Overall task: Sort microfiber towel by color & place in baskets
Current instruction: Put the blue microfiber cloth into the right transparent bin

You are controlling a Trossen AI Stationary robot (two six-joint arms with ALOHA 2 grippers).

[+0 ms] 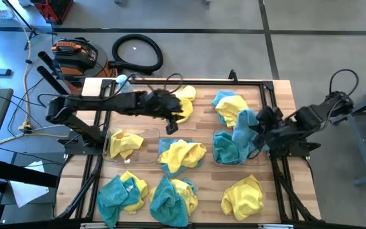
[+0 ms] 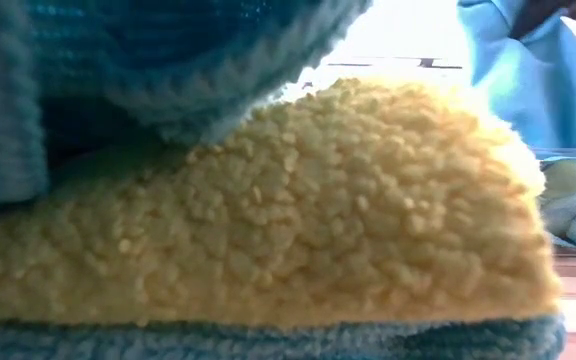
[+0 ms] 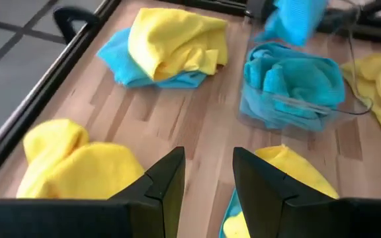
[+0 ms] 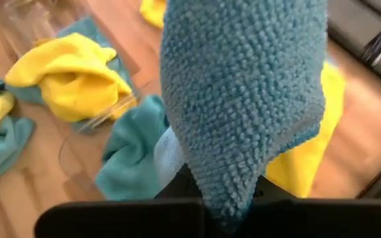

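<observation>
The right gripper (image 1: 257, 129), at right of centre in the high view, holds a teal towel (image 1: 244, 129) in its jaws. The cloth hangs lengthwise, its long axis running down toward the right basket (image 1: 216, 135) directly below, which already holds teal cloth. The coming move most likely turns on this: the hanging towel sits almost over the basket, so a short lowering and release should land it inside. In the right wrist view the teal towel (image 4: 243, 99) drapes across the jaws and hides most of them.

The left gripper (image 1: 170, 117), upper centre of the high view, holds nothing; in its wrist view the jaws stand narrowly apart above the wooden counter (image 3: 184, 125). A yellow towel (image 1: 184, 102) lies just beside it, nearer this arm than the other. The left basket (image 1: 110, 135) holds a yellow towel (image 1: 124, 142).

Between the baskets lies a yellow-over-teal heap (image 1: 181, 156). A mixed pile (image 1: 230, 107) sits close behind the right basket and could snag the hanging cloth. Three more heaps line the lower edge of the counter.
</observation>
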